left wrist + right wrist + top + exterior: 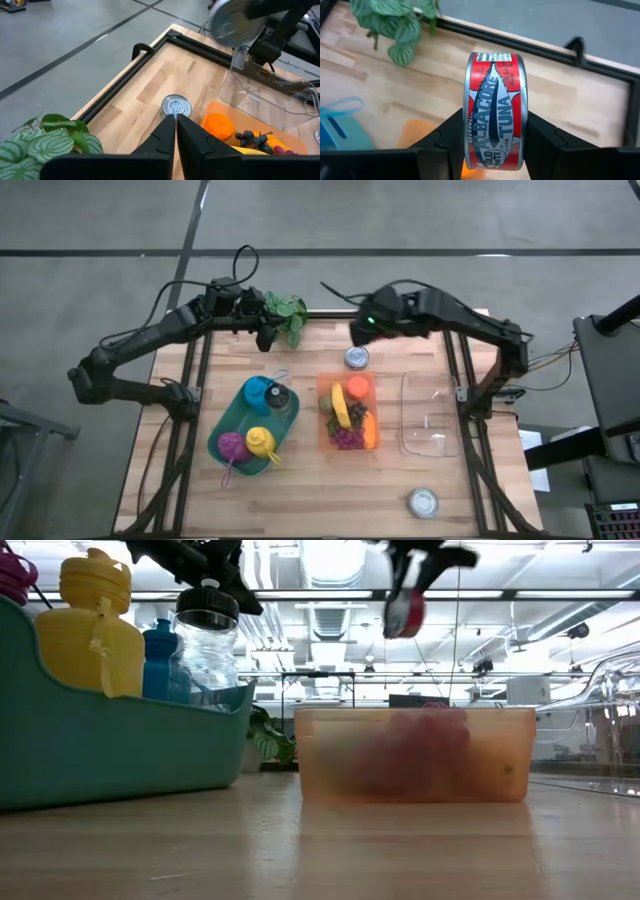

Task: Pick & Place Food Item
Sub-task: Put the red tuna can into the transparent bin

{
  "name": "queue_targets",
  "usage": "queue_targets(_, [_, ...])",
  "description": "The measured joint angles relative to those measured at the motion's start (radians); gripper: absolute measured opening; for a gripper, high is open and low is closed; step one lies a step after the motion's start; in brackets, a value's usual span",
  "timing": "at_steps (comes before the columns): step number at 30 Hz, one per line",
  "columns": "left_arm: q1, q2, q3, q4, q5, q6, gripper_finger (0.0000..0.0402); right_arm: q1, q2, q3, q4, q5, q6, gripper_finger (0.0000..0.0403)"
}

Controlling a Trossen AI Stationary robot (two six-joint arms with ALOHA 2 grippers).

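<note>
Orange bin (322, 412) holds fruit — teal tray (222, 432), bottles.

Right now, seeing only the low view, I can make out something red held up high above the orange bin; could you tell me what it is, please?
Observer: It is a tuna can with a red label, clamped on edge in the right gripper.
Operator: Thank you. Is it right over the bin?
Observer: No. From above, it is past the orange bin, near the table's back edge, close to a second can standing on the wood.
Operator: And where is the other arm, please?
Observer: The left gripper is shut and empty, beside the leafy plant at the back edge.
</note>
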Motion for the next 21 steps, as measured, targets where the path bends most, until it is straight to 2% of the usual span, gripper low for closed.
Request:
queue_targets(5, [0.000,0.000,0.000,-0.002,0.000,0.000,0.0022,0.100,-0.098,-0.056,-0.135,0.040,0.155,0.0143])
queue_targets(7, [0.000,0.000,0.000,-0.002,0.000,0.000,0.0022,0.145,-0.146,-0.103,-0.132,0.050,0.208,0.0143])
queue_targets(16, [0.000,0.000,0.000,-0.002,0.000,0.000,0.0022,0.338,-0.372,-0.420,-0.134,0.055,0.539,0.0143])
queue_targets(21, [0.000,0.000,0.000,-0.002,0.000,0.000,0.0022,0.417,-0.472,-0.596,-0.133,-0.002,0.702,0.0143])
